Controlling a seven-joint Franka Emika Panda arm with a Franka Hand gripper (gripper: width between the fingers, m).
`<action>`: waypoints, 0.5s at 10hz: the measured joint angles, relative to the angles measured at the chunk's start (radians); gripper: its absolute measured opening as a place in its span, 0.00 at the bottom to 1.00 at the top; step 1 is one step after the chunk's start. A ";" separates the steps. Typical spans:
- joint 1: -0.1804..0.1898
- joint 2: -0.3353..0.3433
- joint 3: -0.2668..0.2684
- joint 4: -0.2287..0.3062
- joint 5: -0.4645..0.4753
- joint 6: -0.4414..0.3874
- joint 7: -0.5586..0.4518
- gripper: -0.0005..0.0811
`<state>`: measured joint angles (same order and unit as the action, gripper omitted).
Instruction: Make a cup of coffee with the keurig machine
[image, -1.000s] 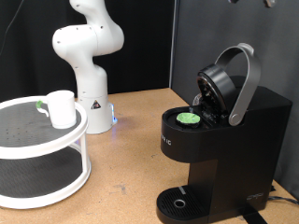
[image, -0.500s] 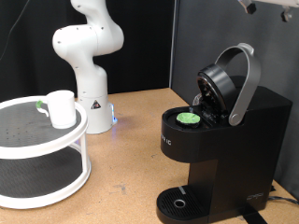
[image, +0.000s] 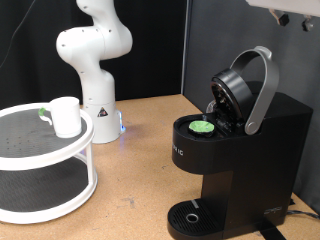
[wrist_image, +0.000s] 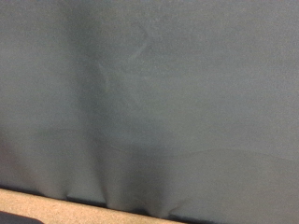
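Lower now, arm (image: 290, 12) hangs above keurig machine (image: 235, 150).

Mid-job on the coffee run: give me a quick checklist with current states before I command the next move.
1. Keurig lid raised: ok.
2. Pod with green top seated in the brew chamber: ok.
3. Cup upright on the white rack's top tier: ok.
4. Cup under the spout: not ok, drip tray is bare.
5. Gripper: a white arm part and two dark fingertips show at the exterior view's top right; jaws cannot tell.
6. Wrist view: shows mostly dark backdrop, with a strip of tabletop; target sighting not ok.
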<state>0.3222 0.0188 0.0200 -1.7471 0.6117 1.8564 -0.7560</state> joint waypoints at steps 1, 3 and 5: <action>-0.001 0.000 0.000 0.000 0.000 -0.001 -0.009 0.53; -0.004 0.000 -0.004 -0.004 -0.024 -0.005 -0.023 0.36; -0.010 0.000 -0.011 -0.014 -0.054 -0.011 -0.028 0.04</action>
<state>0.3123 0.0191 0.0087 -1.7612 0.5575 1.8456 -0.7838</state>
